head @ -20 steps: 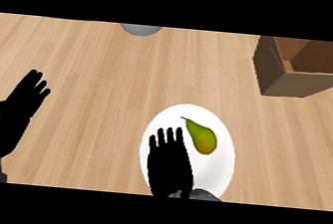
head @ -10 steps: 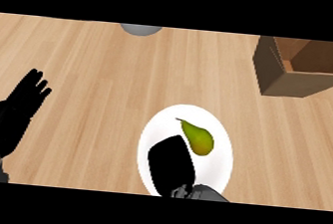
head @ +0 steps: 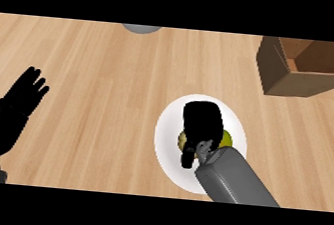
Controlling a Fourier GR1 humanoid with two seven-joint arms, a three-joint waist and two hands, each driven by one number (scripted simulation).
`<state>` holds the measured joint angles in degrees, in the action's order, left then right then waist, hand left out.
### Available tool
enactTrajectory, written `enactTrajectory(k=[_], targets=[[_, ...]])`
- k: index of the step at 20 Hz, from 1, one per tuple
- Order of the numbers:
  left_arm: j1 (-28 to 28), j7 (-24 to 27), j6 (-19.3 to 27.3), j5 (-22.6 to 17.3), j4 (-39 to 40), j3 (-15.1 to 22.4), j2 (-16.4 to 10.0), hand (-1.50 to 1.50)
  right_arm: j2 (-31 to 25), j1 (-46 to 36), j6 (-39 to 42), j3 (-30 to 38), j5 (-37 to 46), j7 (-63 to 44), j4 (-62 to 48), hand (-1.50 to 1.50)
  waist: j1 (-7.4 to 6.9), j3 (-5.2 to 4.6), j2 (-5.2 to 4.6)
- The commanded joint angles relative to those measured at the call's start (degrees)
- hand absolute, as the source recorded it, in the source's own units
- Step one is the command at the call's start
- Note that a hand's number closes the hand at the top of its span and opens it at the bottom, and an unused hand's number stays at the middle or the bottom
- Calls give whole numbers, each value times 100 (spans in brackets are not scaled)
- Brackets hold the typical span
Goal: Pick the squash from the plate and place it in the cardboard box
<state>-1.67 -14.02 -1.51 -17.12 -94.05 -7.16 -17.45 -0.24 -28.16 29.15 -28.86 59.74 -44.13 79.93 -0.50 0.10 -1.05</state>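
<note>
A white plate (head: 171, 118) lies on the wooden counter, right of the middle. On it lies the yellow-green squash (head: 227, 139), almost wholly hidden under my right hand (head: 202, 120). Only slivers of it show at the hand's right and left sides. That hand lies palm-down over it, fingers curled round it. The open cardboard box (head: 307, 66) stands at the back right, apart from the plate. My left hand (head: 15, 105) rests open at the left edge, fingers up.
A grey round object (head: 140, 28) sits at the counter's far edge, left of centre, partly cut off. Bare wood lies between the plate and the box.
My right hand has moved forward and to the right over the plate, covering the squash and curling round it. The left hand has stayed still.
</note>
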Motion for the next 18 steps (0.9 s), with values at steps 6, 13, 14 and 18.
enactTrajectory(k=[6, 13, 14, 18], targets=[[-104, 48, -84, 50, -34, 225, 123, 0, -13, -1950, -1250, 2646, -96, -1381, -1823, 150, -381, -10, -66], [-300, 138, -180, 54, 259, 143, 71, 0, -91, -3800, -2140, 2789, 520, -1340, -3386, 150, -374, -19, -36], [-139, -66, -76, 133, -116, 316, 137, 0, -200, -3910, -2328, 2819, 594, -1241, -3490, 150, -389, -12, -7], [-233, 104, -115, 154, 201, 226, 131, 0, -154, -4667, -2892, 2788, 1063, -1659, -3802, 150, -342, -21, -12]])
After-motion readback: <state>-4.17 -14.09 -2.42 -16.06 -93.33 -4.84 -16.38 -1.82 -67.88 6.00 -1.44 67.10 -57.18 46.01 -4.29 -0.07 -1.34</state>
